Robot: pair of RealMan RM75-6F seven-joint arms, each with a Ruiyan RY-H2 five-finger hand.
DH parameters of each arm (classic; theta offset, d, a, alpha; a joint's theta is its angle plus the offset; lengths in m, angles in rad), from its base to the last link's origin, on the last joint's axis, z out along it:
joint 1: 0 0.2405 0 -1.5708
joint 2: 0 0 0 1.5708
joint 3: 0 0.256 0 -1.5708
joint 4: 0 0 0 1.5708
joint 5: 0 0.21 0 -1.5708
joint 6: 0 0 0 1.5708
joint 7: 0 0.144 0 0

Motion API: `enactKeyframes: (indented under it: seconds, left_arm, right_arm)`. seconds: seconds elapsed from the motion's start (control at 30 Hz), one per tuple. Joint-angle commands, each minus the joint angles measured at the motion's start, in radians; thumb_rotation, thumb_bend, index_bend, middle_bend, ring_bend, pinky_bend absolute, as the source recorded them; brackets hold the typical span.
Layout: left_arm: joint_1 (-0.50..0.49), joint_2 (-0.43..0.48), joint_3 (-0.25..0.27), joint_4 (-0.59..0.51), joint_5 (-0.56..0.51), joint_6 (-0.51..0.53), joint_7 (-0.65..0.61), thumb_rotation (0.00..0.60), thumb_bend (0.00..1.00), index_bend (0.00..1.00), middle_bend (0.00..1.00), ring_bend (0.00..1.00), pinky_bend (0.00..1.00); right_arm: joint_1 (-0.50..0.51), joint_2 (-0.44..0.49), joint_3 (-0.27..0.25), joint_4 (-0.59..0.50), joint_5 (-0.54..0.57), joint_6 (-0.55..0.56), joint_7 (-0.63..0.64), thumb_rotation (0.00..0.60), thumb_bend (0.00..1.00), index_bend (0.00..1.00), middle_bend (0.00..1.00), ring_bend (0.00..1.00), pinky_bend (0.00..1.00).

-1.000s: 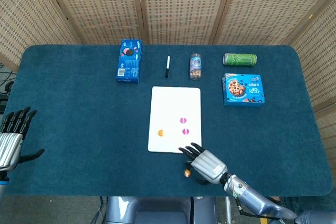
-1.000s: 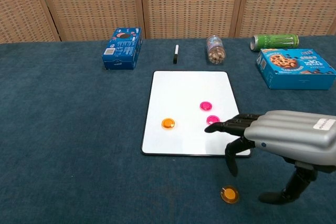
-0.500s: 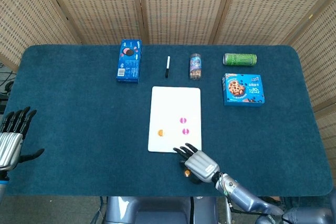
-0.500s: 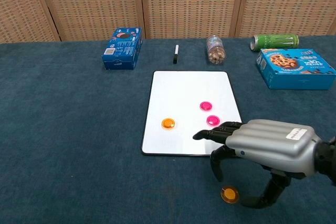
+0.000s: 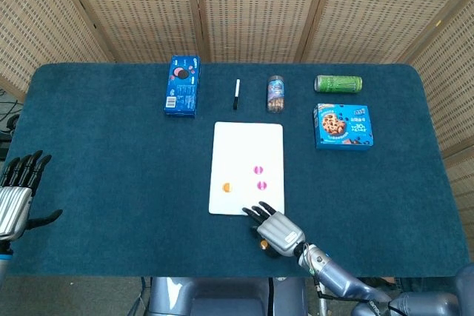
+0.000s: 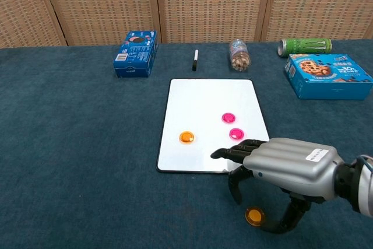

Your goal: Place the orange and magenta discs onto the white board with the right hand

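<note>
The white board (image 5: 247, 168) (image 6: 211, 123) lies flat mid-table. On it sit one orange disc (image 5: 227, 187) (image 6: 186, 137) and two magenta discs (image 5: 258, 170) (image 6: 228, 118), (image 5: 261, 185) (image 6: 236, 133). A second orange disc (image 6: 254, 216) (image 5: 263, 243) lies on the cloth just in front of the board's near right corner. My right hand (image 6: 285, 170) (image 5: 276, 229) hovers over that disc, fingers spread and arched around it, thumb to its right, holding nothing. My left hand (image 5: 16, 192) rests open at the far left edge.
Along the back stand a blue cookie pack (image 5: 182, 84), a black marker (image 5: 236, 94), a small jar (image 5: 276, 93), a green can (image 5: 338, 83) and a blue biscuit box (image 5: 344, 126). Blue cloth covers the table (image 5: 111, 153).
My right hand has slid left and lowered toward the loose orange disc, its fingers now arched over it. The discs and left hand have not moved.
</note>
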Motion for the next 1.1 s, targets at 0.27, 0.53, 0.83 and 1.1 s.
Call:
enactKeyframes:
  seconds: [0.27, 0.53, 0.83, 1.1]
  left_arm:
    - [0.000, 0.003, 0.001, 0.000, 0.001, -0.001, -0.005, 0.600, 0.00, 0.00, 0.00, 0.00, 0.00]
    - [0.000, 0.003, 0.001, -0.001, 0.000, -0.002, -0.005, 0.600, 0.00, 0.00, 0.00, 0.00, 0.00]
    - [-0.002, 0.002, 0.001, -0.002, -0.001, -0.006, -0.003, 0.600, 0.00, 0.00, 0.00, 0.00, 0.00]
    - [-0.001, 0.004, 0.000, -0.001, -0.001, -0.003, -0.007, 0.600, 0.00, 0.00, 0.00, 0.00, 0.00]
  right_arm:
    - [-0.011, -0.011, -0.001, 0.021, 0.006, 0.003, 0.000, 0.600, 0.31, 0.42, 0.00, 0.00, 0.01]
    - [-0.020, -0.020, -0.010, 0.042, -0.007, 0.002, 0.012, 0.600, 0.31, 0.42, 0.00, 0.00, 0.01]
    - [-0.024, -0.030, -0.011, 0.057, -0.018, -0.004, 0.027, 0.600, 0.31, 0.43, 0.00, 0.00, 0.01]
    - [-0.028, -0.040, -0.011, 0.079, -0.014, -0.013, 0.036, 0.600, 0.37, 0.48, 0.01, 0.00, 0.01]
